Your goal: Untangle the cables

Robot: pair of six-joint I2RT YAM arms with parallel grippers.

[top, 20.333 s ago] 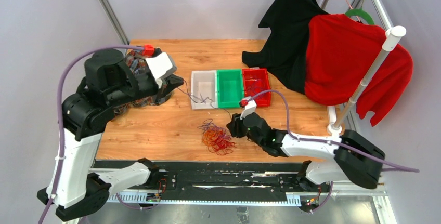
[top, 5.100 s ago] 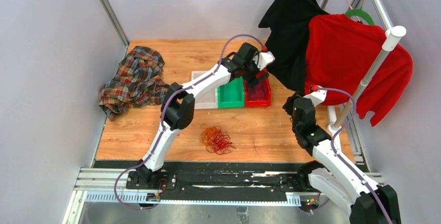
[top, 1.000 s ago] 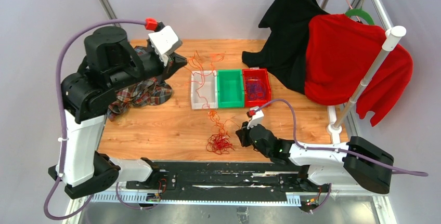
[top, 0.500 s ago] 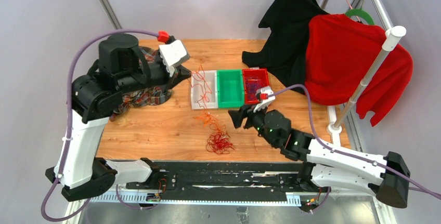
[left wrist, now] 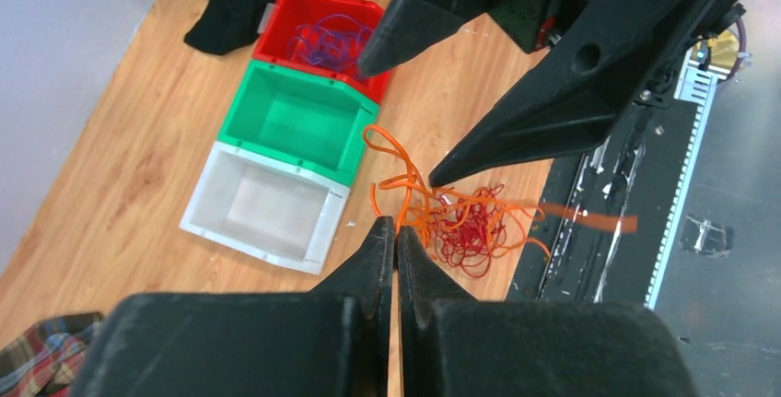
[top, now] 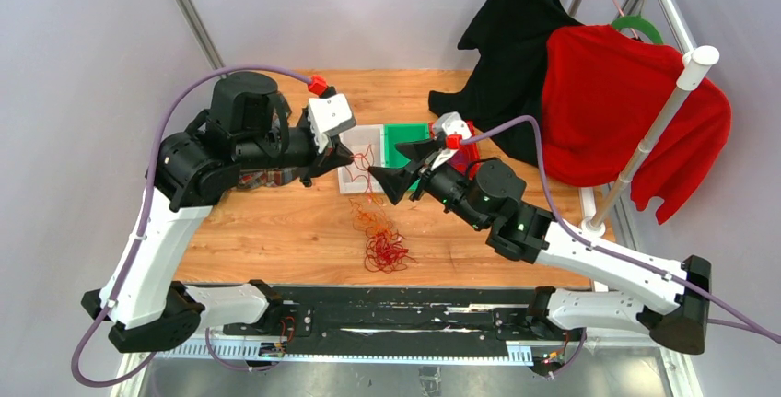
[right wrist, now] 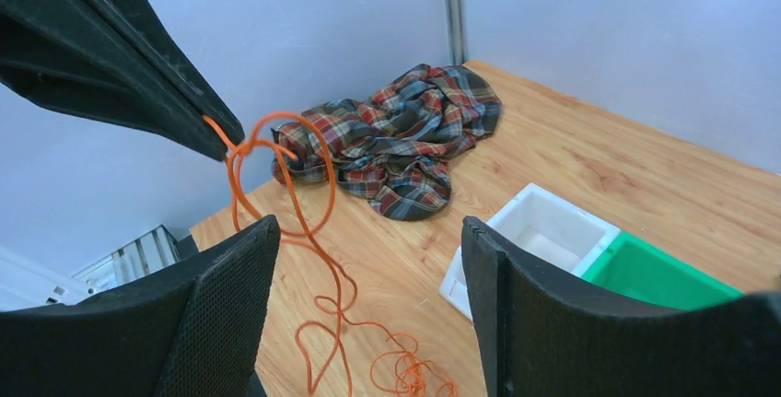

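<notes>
While the left end effector (top: 355, 159) is clamped shut on an orange strand (top: 371, 216), the right end effector (top: 387, 163) is held wide open just beside it; the cables (top: 385, 251) are heaped on the table (top: 276, 231) below both.

Three bins (left wrist: 295, 121) behind the cables (left wrist: 465, 227)

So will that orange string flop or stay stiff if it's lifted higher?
Probably flop: the orange cable hangs in loose curls from the shut left gripper. It looks light, as a fingertip pinch holds it up. Its lower end runs into the tangled pile, so that may snag and drag along.
</notes>
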